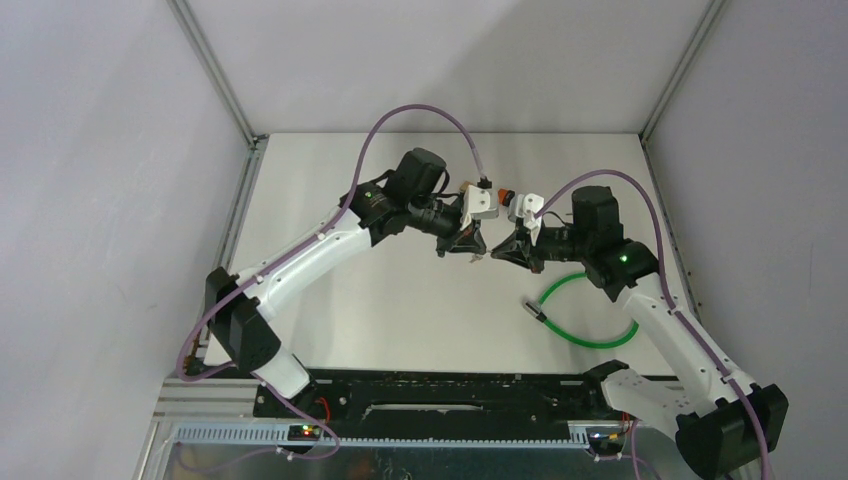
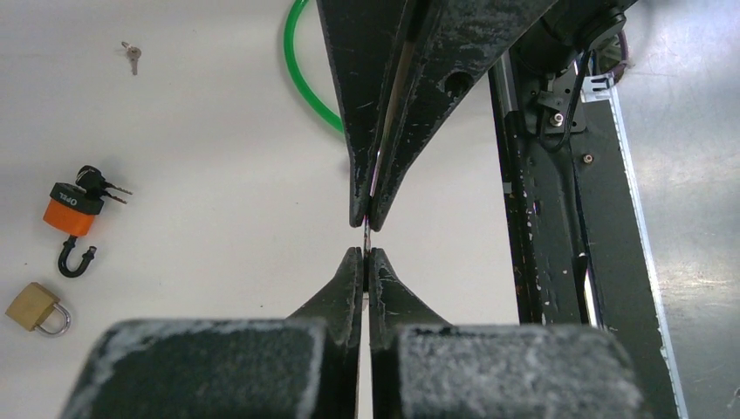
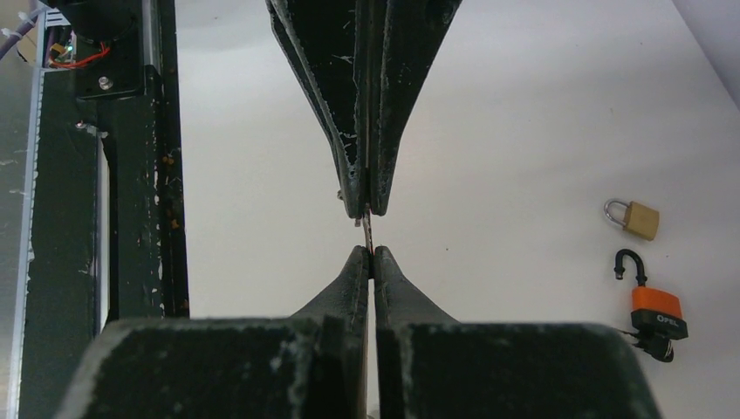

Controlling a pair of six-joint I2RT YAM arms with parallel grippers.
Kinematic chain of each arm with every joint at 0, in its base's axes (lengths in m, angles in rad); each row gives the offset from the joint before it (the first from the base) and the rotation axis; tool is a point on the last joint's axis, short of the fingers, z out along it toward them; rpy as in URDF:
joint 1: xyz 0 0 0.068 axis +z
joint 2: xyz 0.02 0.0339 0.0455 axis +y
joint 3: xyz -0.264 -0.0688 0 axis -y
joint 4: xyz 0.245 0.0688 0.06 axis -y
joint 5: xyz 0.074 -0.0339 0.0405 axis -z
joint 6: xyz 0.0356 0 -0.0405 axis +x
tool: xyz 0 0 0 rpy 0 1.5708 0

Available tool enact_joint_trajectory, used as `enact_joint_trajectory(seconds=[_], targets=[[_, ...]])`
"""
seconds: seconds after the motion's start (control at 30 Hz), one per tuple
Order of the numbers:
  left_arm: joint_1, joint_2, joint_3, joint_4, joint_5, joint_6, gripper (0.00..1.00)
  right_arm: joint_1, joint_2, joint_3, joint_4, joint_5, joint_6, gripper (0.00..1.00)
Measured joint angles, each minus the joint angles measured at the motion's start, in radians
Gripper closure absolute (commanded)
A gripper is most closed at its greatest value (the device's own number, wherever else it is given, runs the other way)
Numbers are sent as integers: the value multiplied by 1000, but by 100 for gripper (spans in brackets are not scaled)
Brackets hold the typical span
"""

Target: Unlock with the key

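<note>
Got the left gripper and right gripper nose to nose up above the table, both clenched tight on one thin key, seen edge-on as a silvery sliver bridging the two sets of tips. Can't tell bow from blade at this angle. Down on the table, off to the side: an orange padlock with shackle popped open and a bunch of keys stuck in its base, plus a brass padlock just beside, shackle shut. Also spotted a small loose key well apart from those, and a green cable loop.
</note>
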Motion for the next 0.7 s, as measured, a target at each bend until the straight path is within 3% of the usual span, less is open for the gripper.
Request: enact_joint_trajectory(seconds=[0.23, 0.37, 0.5, 0.7], targets=[[1, -10, -8, 26, -26, -19, 100, -20, 0, 0, -6, 2, 14, 50], [11, -66, -70, 45, -53, -27, 100, -56, -2, 1, -24, 11, 12, 33], [21, -130, -142, 49, -82, -28, 100, -87, -18, 2, -88, 55, -13, 28], [26, -231, -259, 47, -128, -16, 100, -117, -38, 2, -273, 175, -103, 28]])
